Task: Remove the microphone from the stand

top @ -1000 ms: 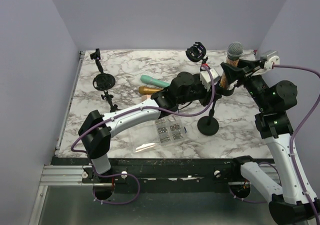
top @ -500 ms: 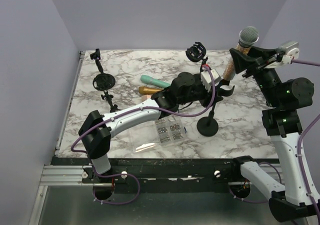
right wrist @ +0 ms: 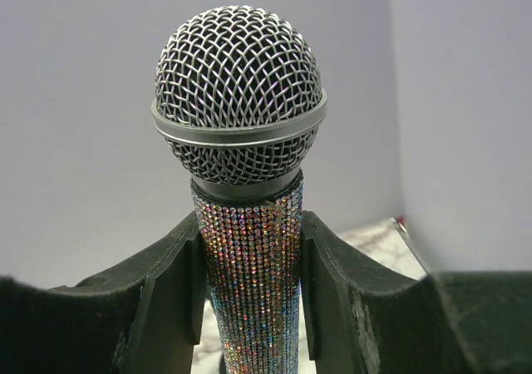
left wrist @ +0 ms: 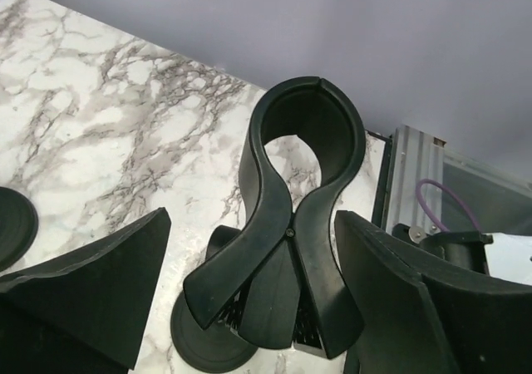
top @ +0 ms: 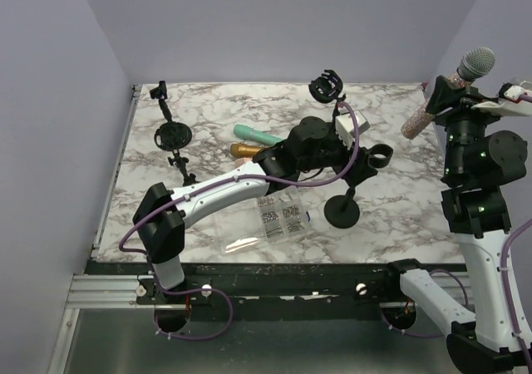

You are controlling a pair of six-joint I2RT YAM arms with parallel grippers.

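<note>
The microphone [top: 472, 64], with a silver mesh head and a rhinestone body, hangs in the air at the far right, tilted and well apart from the stand. My right gripper [top: 440, 101] is shut on its body just below the head. The right wrist view shows the microphone [right wrist: 239, 91] and the gripper [right wrist: 251, 241] the same way. The black stand [top: 342, 212] rests on the marble table [top: 208, 108] with its clip [top: 380, 155] empty. My left gripper [top: 362, 163] is open at the clip. In the left wrist view the gripper [left wrist: 252, 228] has a finger on each side of the clip [left wrist: 303, 141], with gaps between them.
A teal microphone [top: 253, 133] and a gold one [top: 247, 150] lie mid-table behind my left arm. A clear plastic box [top: 283, 217] sits near the front. Two small stands [top: 172, 133] stand at the back left, and another clip stand [top: 326, 86] at the back centre.
My right gripper has carried the microphone up and to the right, out of the clip. My left gripper has opened off the clip's levers, and the clip has closed empty.
</note>
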